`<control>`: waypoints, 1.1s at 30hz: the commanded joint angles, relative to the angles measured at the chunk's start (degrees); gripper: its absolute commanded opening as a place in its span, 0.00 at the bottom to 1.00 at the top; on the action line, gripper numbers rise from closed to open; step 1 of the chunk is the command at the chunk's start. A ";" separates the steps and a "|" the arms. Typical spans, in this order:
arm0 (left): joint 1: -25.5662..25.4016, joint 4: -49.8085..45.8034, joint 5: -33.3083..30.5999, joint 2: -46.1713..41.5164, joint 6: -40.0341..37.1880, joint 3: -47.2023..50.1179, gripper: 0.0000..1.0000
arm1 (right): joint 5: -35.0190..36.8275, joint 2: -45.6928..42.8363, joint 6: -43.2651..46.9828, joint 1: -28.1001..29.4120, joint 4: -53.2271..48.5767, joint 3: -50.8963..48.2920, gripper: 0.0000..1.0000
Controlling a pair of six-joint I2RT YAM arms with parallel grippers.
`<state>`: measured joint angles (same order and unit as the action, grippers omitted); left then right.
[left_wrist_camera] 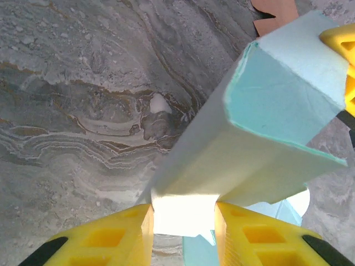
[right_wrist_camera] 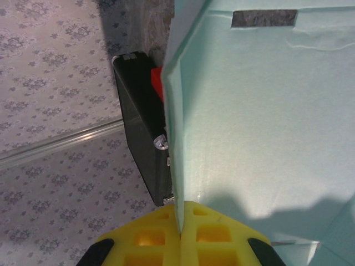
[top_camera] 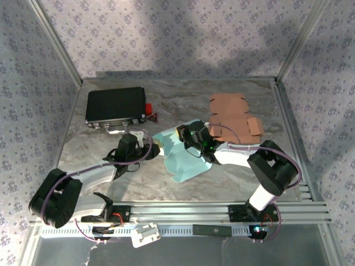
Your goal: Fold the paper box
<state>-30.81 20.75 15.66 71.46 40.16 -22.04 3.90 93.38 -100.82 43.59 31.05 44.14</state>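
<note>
Your left gripper [left_wrist_camera: 183,224] is part open around a narrow flap of the paper box [left_wrist_camera: 266,127]. Your right gripper [right_wrist_camera: 180,235] is pinched tight on one thin wall of it. The box sits mid-table between the two grippers, half formed, one side raised. Use the right pinch as the anchor and swing the left flap along its crease, slowly, so the paper bends rather than tears. Nothing seems to lie inside the box, though its inside is mostly hidden. Farther back, the black case [top_camera: 115,105] is closed, and flat brown card blanks [top_camera: 230,117] lie beside it.
</note>
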 commanded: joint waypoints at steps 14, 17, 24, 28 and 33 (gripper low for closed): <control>-4.44 -0.68 -6.31 3.90 -4.86 -4.85 0.30 | 1.01 0.26 2.94 1.41 7.78 -3.33 0.00; -5.13 -0.89 -8.31 3.74 -5.79 -4.96 0.31 | 0.91 0.21 2.80 1.49 7.96 -3.70 0.00; -5.87 -2.58 -13.66 3.16 -9.57 -4.76 0.26 | 0.67 0.46 4.23 1.23 7.73 -4.47 0.00; -5.91 -4.78 -15.05 2.14 -11.95 -4.51 0.28 | 0.49 1.97 4.81 1.06 8.98 -4.79 0.00; -6.37 -8.41 -14.42 -4.21 -14.71 -2.44 0.36 | 0.28 2.58 4.46 0.54 9.65 -5.06 0.00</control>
<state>-36.58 14.31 2.20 71.42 28.56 -25.04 4.99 94.94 -97.38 44.40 40.49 40.10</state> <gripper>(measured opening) 0.350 0.051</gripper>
